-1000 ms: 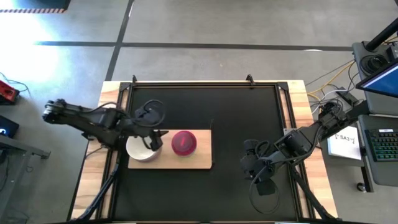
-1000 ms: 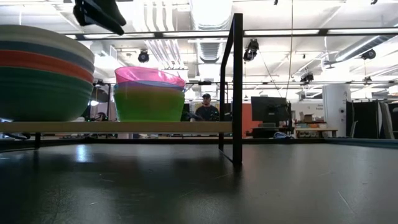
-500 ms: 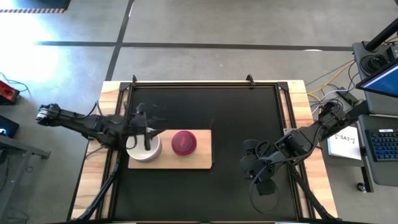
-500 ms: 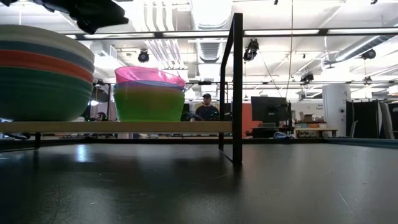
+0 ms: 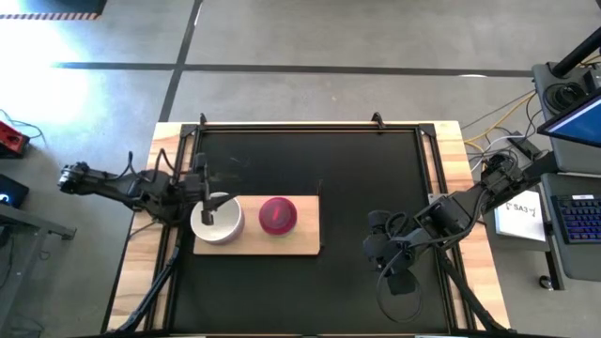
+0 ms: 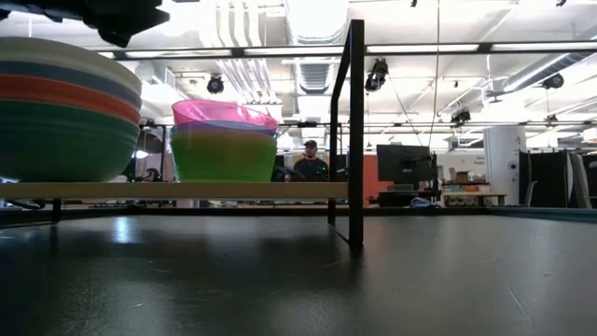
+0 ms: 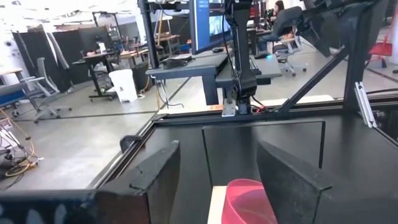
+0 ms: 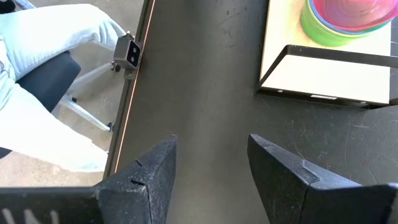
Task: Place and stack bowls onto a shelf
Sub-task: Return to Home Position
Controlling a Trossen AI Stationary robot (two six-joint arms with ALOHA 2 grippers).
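We are looking down on the black tabletop [image 5: 376, 178], with the pale wooden shelf [image 5: 305, 242] lying on its left half, long side running left to right. Our left arm [image 5: 131, 185] is reaching in from the left edge. Our right arm [image 5: 451, 216] is sitting folded near the right edge, well apart from the shelf.

Two stacks of bowls are standing on the shelf. The one topped by the white bowl [image 5: 223, 223] is at the left end, and the one topped by the magenta bowl [image 5: 277, 214] is just beside it. From table height, a red bowl [image 6: 56, 93] is showing in the left stack and a yellow-green bowl [image 6: 224, 154] at the bottom of the right one. No bowl is lying loose on the tabletop.

The left jaws are hanging over the white bowl's left rim, spread wide and carrying nothing. The right jaws are likewise spread and empty.

We are judging the stacking done. The white stack is lying below and ahead of the left jaws, so lifting up and back leftward looks safest.
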